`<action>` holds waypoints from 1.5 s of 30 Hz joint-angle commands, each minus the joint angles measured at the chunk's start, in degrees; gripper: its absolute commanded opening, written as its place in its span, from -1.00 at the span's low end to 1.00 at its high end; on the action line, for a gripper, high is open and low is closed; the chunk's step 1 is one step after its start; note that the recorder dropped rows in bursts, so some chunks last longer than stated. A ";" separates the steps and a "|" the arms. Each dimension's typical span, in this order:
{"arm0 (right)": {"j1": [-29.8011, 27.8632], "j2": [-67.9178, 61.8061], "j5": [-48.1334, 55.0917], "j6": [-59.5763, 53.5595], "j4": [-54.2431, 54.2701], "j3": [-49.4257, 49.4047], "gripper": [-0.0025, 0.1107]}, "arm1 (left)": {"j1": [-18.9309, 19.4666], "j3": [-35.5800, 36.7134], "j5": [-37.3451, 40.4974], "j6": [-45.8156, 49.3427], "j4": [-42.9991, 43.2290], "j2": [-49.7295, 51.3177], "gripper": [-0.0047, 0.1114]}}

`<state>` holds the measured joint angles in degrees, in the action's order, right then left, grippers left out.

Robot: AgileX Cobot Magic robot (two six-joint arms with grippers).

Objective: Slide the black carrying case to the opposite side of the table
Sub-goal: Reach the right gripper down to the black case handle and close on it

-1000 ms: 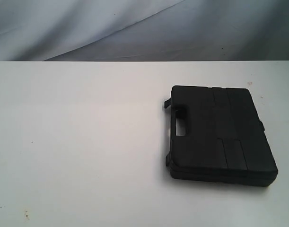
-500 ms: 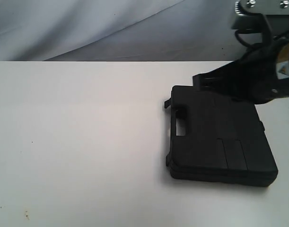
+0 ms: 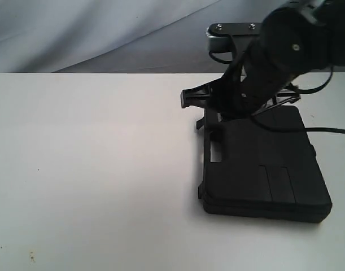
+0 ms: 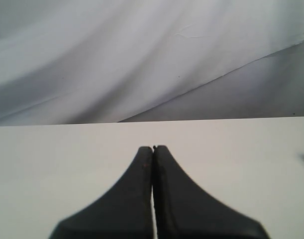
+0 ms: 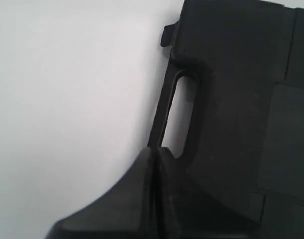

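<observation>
The black case [image 3: 262,169] lies flat on the white table [image 3: 93,169], right of the middle, with its handle slot [image 3: 215,151] facing left. My right gripper [image 3: 186,98] reaches in from the upper right above the case's far handle end. In the right wrist view the shut right gripper [image 5: 154,149] has its tips by the thin outer bar of the handle slot [image 5: 179,114] of the case [image 5: 241,74]; whether they touch it I cannot tell. The left gripper [image 4: 152,148] is shut over the bare table [image 4: 52,149], holding nothing.
A grey-white cloth backdrop [image 3: 104,34] hangs behind the table's far edge. A thin black cable [image 3: 330,131] trails from the right arm over the case's right side. A few tiny specks [image 3: 31,258] mark the table at the front left.
The right arm came in from the upper right and swung left over the case's far end. The case has not moved.
</observation>
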<state>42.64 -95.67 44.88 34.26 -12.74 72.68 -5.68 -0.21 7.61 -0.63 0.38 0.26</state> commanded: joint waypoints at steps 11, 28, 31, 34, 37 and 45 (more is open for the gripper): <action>-2.77 -15.19 9.99 -6.04 5.88 15.05 -0.96 | 0.14 0.21 -0.04 -0.63 0.12 -0.26 -0.92; -6.84 -24.89 10.15 -10.84 10.18 23.28 -0.96 | 0.14 0.21 -0.04 -0.63 0.12 -0.26 -0.92; -6.84 -26.42 9.86 -11.55 10.74 24.15 -0.96 | 0.14 0.21 -0.04 -0.63 0.12 -0.26 -0.92; -6.84 -26.70 9.60 -11.55 10.78 24.15 -0.96 | 0.14 0.21 -0.04 -0.63 0.12 -0.26 -0.92; -7.18 -26.70 9.33 -11.55 10.52 24.15 -0.91 | 0.14 0.21 -0.04 -0.63 0.12 -0.26 -0.92; -7.28 -26.70 9.63 -10.87 10.64 24.15 -0.29 | 0.14 0.21 -0.04 -0.63 0.12 -0.26 -0.92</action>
<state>35.86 -122.49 54.68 23.27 -2.09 96.42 -5.68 -0.21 7.61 -0.63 0.38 0.26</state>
